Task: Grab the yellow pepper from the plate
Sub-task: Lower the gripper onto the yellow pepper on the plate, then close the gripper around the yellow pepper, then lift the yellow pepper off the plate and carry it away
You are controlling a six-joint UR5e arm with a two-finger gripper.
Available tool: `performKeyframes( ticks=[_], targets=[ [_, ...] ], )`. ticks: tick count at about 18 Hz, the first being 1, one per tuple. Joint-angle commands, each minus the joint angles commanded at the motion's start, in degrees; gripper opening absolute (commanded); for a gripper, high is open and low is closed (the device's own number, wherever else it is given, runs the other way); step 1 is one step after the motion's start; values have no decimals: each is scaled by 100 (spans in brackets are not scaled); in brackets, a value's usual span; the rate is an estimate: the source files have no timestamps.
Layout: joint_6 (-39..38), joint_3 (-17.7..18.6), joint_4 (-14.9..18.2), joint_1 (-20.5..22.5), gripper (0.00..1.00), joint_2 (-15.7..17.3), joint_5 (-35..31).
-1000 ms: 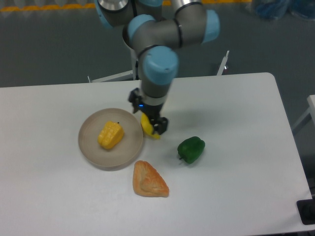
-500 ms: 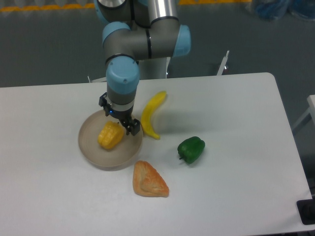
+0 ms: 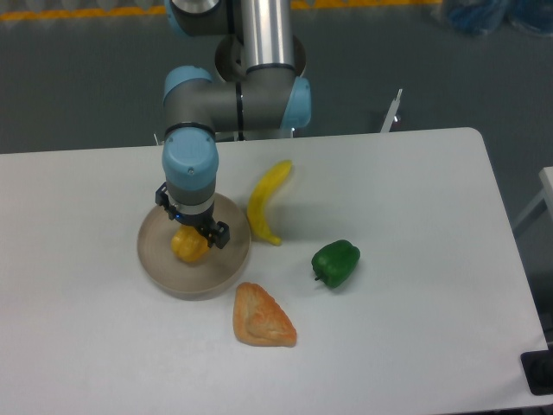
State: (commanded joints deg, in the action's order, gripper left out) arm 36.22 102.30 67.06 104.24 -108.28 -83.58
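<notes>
The yellow pepper [image 3: 189, 247] lies on the round beige plate [image 3: 157, 259] at the table's left centre. My gripper [image 3: 193, 226] points straight down over the pepper, with its jaws apart on either side of it. The wrist hides the pepper's upper half, so only the lower lobes show. I cannot tell whether the fingers touch the pepper.
A yellow banana [image 3: 265, 201] lies just right of the plate. A green bell pepper [image 3: 335, 262] sits further right. An orange-brown wedge of bread [image 3: 262, 316] lies in front of the plate. The table's far edge runs behind the arm.
The gripper has moved left from over the banana to above the plate and now sits over the yellow pepper. The banana, once partly hidden, is fully in view.
</notes>
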Motion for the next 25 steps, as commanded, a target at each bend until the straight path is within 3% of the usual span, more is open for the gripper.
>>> performKeyframes(
  ticks=[4, 7, 8, 9, 10, 11, 16, 21, 25],
  targets=[
    [-185, 17, -175, -27, 100, -53, -96],
    [-124, 0, -299, -79, 100, -80, -570],
    [-133, 0, -290, -105, 78, -80, -676],
    [-133, 0, -281, -106, 49, -54, -677],
    [-124, -9, -281, -114, 31, -19, -677],
    [-115, -61, -264, -97, 21, 8, -633],
    [-45, -316, -176, 113, 21, 193, -502],
    [544, -395, -141, 710, 21, 535, -299],
    [1201, -886, 333, 1352, 21, 685, -290]
  ],
)
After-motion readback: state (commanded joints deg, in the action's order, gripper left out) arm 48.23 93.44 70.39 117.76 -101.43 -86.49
